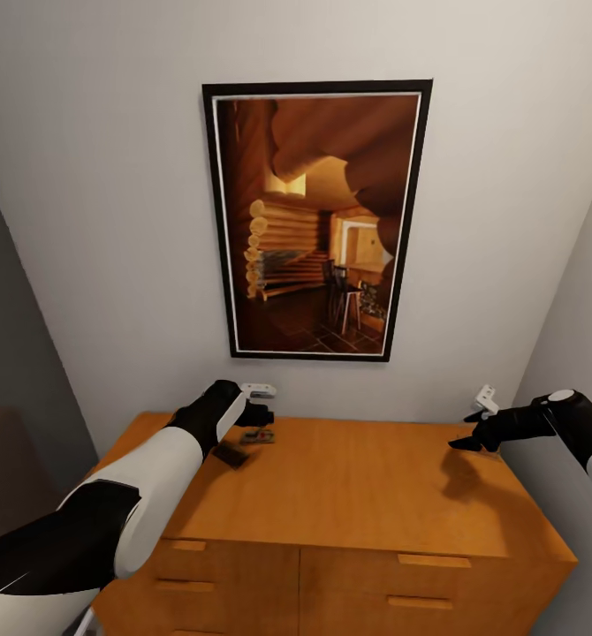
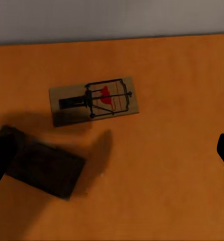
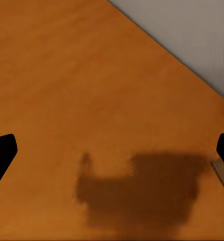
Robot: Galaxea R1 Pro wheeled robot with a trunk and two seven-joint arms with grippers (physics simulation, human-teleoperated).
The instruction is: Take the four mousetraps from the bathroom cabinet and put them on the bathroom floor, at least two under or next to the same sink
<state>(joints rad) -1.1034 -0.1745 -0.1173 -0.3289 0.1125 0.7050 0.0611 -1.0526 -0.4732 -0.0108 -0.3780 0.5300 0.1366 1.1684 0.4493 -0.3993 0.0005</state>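
The cabinet [image 1: 367,486] has an orange-brown flat top and bar-handled drawers. A tan mousetrap [image 2: 94,100] with dark wire and a red mark lies flat on the top near the back wall; it also shows as the mousetrap [image 1: 257,435] in the head view. A second mousetrap [image 2: 44,168], dark in shadow, lies beside it, also seen as [image 1: 231,455]. My left gripper [image 1: 257,413] hovers open just above them, its fingertips [image 2: 1,155] wide apart and empty. My right gripper [image 1: 464,441] is open and empty over the back right of the top, fingertips [image 3: 2,153] spread.
A large framed picture [image 1: 318,221] hangs on the white wall behind the cabinet. Walls close in on both sides. A pale sliver [image 3: 222,174] lies on the top by my right finger; I cannot tell what it is.
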